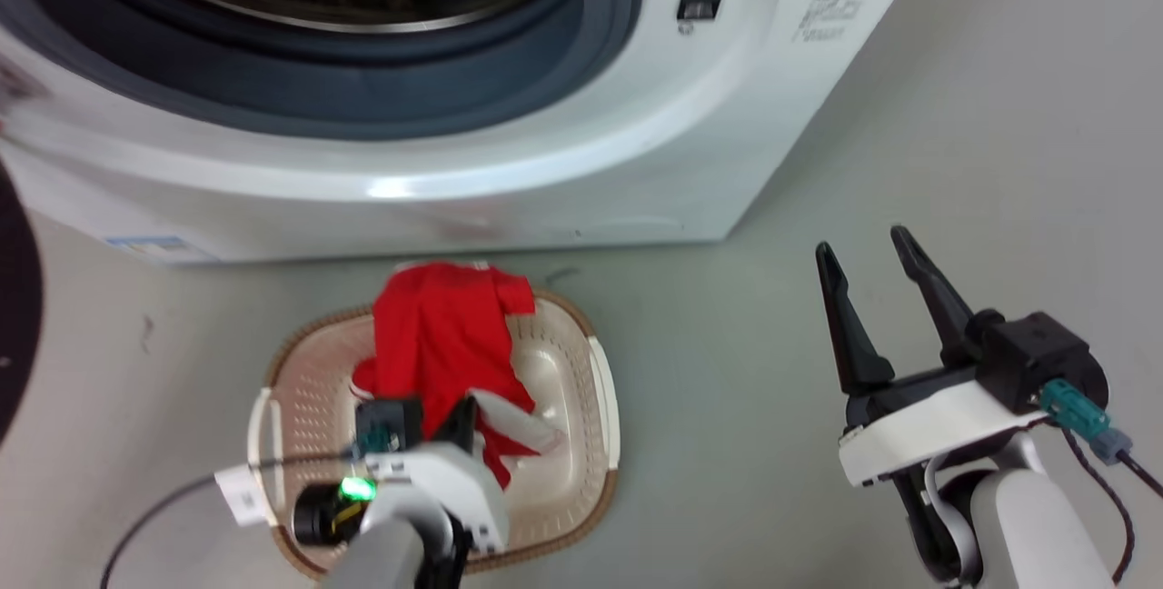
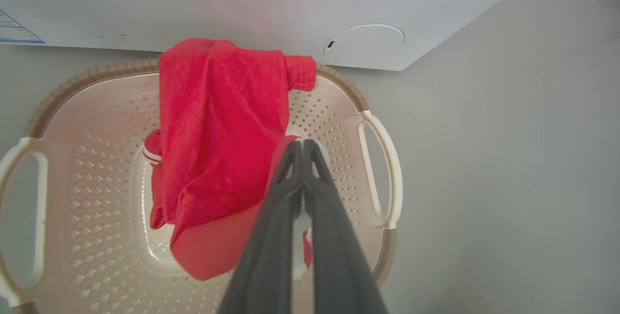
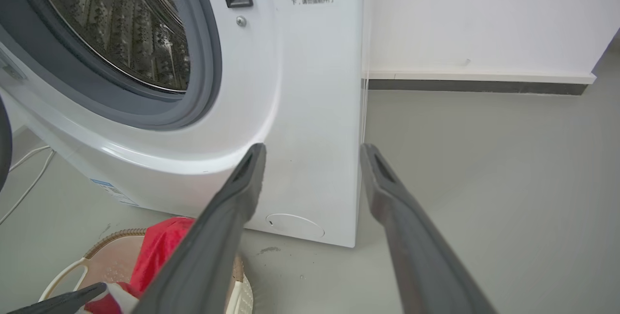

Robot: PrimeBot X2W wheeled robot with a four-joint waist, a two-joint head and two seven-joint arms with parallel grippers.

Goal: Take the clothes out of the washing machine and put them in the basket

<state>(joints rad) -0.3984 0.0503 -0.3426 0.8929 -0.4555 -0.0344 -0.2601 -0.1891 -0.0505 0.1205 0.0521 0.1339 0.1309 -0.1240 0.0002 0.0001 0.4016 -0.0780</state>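
Note:
One of the clothes, a red garment (image 1: 445, 334) with white trim, hangs over the far rim of the cream basket (image 1: 604, 389) and down into it. My left gripper (image 1: 472, 416) hovers above the basket's near half, shut on the garment's lower edge. In the left wrist view the gripper (image 2: 302, 142) has its fingers pressed together, with red and white cloth (image 2: 218, 125) between them over the basket (image 2: 97, 69). My right gripper (image 1: 863, 240) stands open and empty above the floor to the basket's right. The washing machine (image 1: 545, 162) stands just behind the basket, bare steel showing in its drum (image 3: 121, 28).
The black-framed door (image 1: 14, 298) hangs open at the far left. A thin cable (image 1: 154, 507) trails on the floor left of the basket. Bare grey floor (image 1: 999, 116) spreads right of the machine, up to a white wall with a dark baseboard (image 3: 484, 86).

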